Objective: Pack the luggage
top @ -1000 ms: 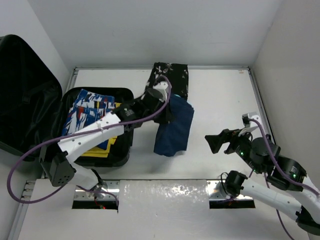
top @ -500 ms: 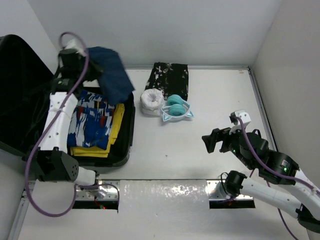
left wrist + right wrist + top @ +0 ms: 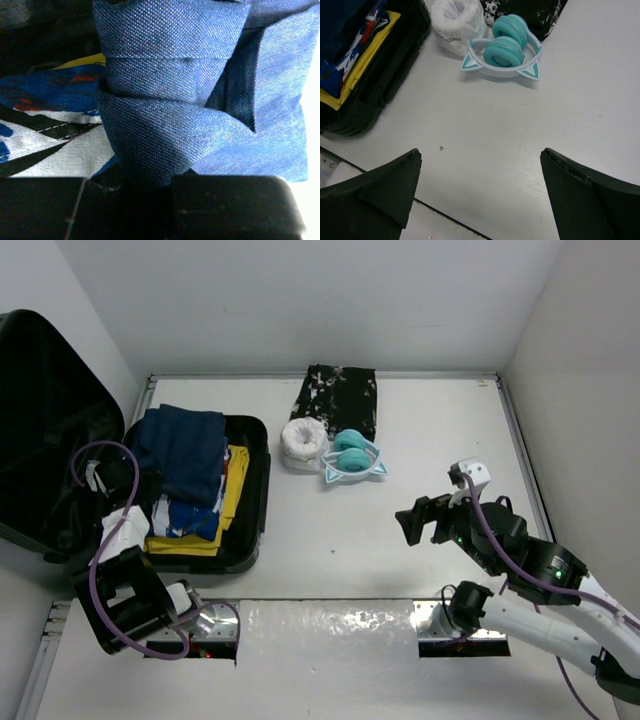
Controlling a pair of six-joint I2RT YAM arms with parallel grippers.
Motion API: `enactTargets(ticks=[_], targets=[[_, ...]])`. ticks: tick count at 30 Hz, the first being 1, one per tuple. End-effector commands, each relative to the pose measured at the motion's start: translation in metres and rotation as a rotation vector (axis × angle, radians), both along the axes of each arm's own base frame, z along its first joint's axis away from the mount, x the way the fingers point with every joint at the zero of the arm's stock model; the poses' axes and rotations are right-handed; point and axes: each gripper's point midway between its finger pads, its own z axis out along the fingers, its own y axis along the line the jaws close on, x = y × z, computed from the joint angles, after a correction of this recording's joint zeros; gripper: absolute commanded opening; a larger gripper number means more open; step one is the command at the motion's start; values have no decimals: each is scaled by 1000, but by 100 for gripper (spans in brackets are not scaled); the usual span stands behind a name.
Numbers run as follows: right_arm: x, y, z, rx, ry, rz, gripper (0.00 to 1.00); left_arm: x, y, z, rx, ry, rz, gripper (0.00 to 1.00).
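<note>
The black luggage (image 3: 255, 502) lies open at the left, its lid (image 3: 50, 420) raised. Inside, a navy garment (image 3: 185, 448) lies on top of a blue, white and red patterned cloth (image 3: 185, 518) and a yellow garment (image 3: 233, 480). My left gripper (image 3: 148, 502) is low over the luggage at the navy garment's near edge. In the left wrist view the navy garment (image 3: 170, 110) bunches down into the gripper (image 3: 167, 182), which is shut on it. My right gripper (image 3: 425, 520) is open and empty above bare table, as the right wrist view (image 3: 480, 155) shows.
A white rolled bundle (image 3: 300, 443), teal cat-ear headphones (image 3: 352, 455) and a black-and-white patterned garment (image 3: 342, 400) lie at the back middle of the table. They also show in the right wrist view, headphones (image 3: 505, 50) beside the bundle (image 3: 455, 25). Walls close in at the back, left and right.
My left arm swung the navy garment from the table's middle up over the luggage and down onto the pile inside. My right gripper drifted slightly left.
</note>
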Motion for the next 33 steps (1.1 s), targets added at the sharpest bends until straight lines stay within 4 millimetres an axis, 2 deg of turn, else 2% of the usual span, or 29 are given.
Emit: enactTargets(ticks=[1,3,4,6,9,14,15,16,21,22,24,26,27,29,30,31,32,33], targets=[[6,12,1,14,-18,18,99,-2,-10,-6,-24,10,-45,0],[7,15,-2,17,-15,25,99,-5,-12,-5,-18,44,-69,0],[7,17,-6,9,-6,28,99,-2,-10,3,-6,41,-77,0],[8,19,-7,3,-2,30,99,-8,-10,4,3,78,-87,0],[8,20,-8,5,1,32,99,-13,-5,17,23,64,-84,0],[8,17,-8,3,-2,22,99,-20,-11,51,66,0,-117,2],[8,17,-9,4,-2,22,99,-21,-13,51,63,-1,-124,5],[8,17,-9,7,-2,23,99,-23,-15,50,60,-1,-124,12],[6,21,-12,15,3,39,99,-27,-17,24,28,53,-146,19],[6,21,-11,15,3,39,99,-29,-16,18,24,77,-149,23],[6,20,-13,7,7,38,99,-33,-9,19,24,89,-128,29],[6,19,-13,5,3,36,99,-40,-6,26,43,96,-106,45],[7,18,-13,3,1,31,99,-42,-3,33,61,94,-89,60],[8,18,-13,3,-3,28,99,-53,2,48,121,93,-52,72],[9,19,-14,-1,-2,28,99,-59,12,59,173,104,-5,82],[9,20,-13,0,-4,30,99,-70,13,66,202,127,12,85],[10,20,-14,-6,-2,29,99,-78,19,74,235,144,44,92],[11,19,-15,-9,0,20,99,-86,27,84,278,163,89,94]])
